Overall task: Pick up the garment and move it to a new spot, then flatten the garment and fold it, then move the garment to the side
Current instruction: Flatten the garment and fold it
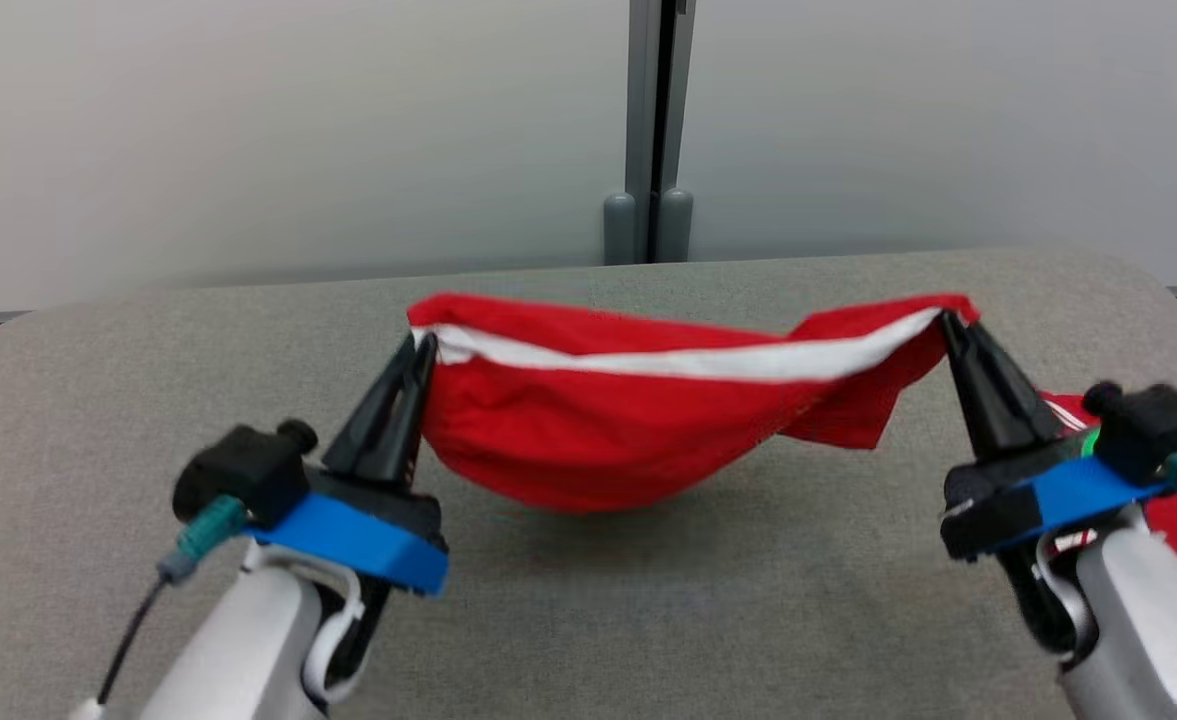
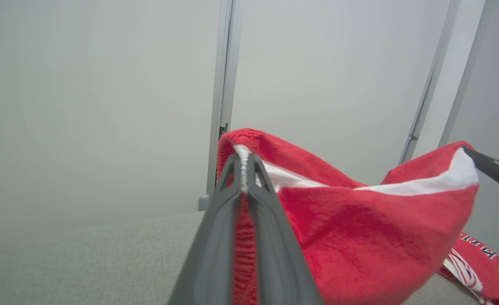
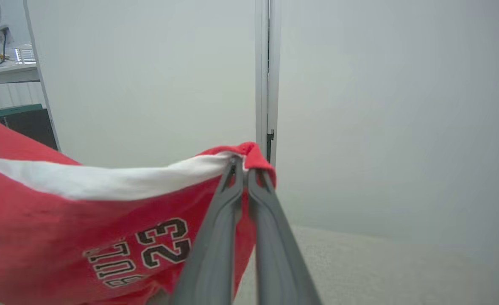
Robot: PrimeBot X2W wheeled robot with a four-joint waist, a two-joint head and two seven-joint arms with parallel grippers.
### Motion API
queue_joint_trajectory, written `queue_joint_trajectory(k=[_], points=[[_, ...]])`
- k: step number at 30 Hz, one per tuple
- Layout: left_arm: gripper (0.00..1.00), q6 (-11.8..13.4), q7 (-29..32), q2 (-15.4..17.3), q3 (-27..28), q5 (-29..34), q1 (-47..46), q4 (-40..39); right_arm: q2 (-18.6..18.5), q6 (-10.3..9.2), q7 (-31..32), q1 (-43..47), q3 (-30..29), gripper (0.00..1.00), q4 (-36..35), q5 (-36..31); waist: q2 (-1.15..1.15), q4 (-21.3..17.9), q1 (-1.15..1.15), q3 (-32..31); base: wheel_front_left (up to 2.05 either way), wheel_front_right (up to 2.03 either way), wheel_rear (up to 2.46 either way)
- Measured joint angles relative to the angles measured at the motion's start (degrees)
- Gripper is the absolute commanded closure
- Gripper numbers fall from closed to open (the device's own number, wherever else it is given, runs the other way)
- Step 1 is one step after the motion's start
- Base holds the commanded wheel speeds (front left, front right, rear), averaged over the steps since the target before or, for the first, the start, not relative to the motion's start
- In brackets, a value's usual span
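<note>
Left fingers (image 1: 388,410), at 8 o'clock, and right fingers (image 1: 988,400), at 4 o'clock, each pinched shut on the garment (image 1: 598,430) by its white-trimmed edge. It hung sagging over the desk (image 1: 648,620) centre, presumably stretched for laying flat.

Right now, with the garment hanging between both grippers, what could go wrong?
1. The left gripper and right gripper pinch the red garment only at their tips, on its white-banded edge; a pull apart could slip it.
2. Its sagging middle hangs low over the table and may drag.
3. Red fabric lying by the right arm could snag.
</note>
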Motion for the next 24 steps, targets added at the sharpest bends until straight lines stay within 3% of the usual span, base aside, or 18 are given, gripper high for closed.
queue_joint_trajectory(k=[7, 12, 15, 20, 24], points=[[1.00, 0.01, 0.62, 2.42, 1.90, 2.98, -20.36, 4.90, -5.63, 0.01, 0.37, -18.66, 4.92, 1.00, 3.32, 3.10, 0.01, -2.22, 0.02, 5.60, 0.00, 0.00, 0.00], [1.00, 1.66, 0.35, -0.34, 2.86, 4.95, -34.34, 10.46, -7.19, 0.02, 0.32, -33.27, 7.23, 1.00, 10.44, 1.04, 0.01, -3.14, 0.03, 11.74, 0.00, 0.00, 0.00], [1.00, 2.94, 0.16, -2.11, 3.61, 7.03, -40.99, 12.94, -6.80, 0.01, 0.19, -40.80, 5.34, 1.00, 14.06, -0.86, 0.01, -3.29, 0.03, 15.35, 0.00, 0.00, 0.00], [1.00, 3.89, 0.07, -4.99, 8.60, 10.09, -45.59, 9.09, -5.30, 0.00, 0.14, -47.16, 1.89, 1.00, 13.51, -3.88, 0.01, -2.72, 0.03, 20.05, 0.00, 0.00, 0.00], [1.00, 2.76, 0.00, -6.99, 10.85, 11.13, -40.25, 8.29, -4.47, 0.00, 0.13, -44.62, 2.13, 1.00, 12.38, -4.49, 0.02, -1.71, 0.03, 21.11, 0.00, 0.00, 0.00]])
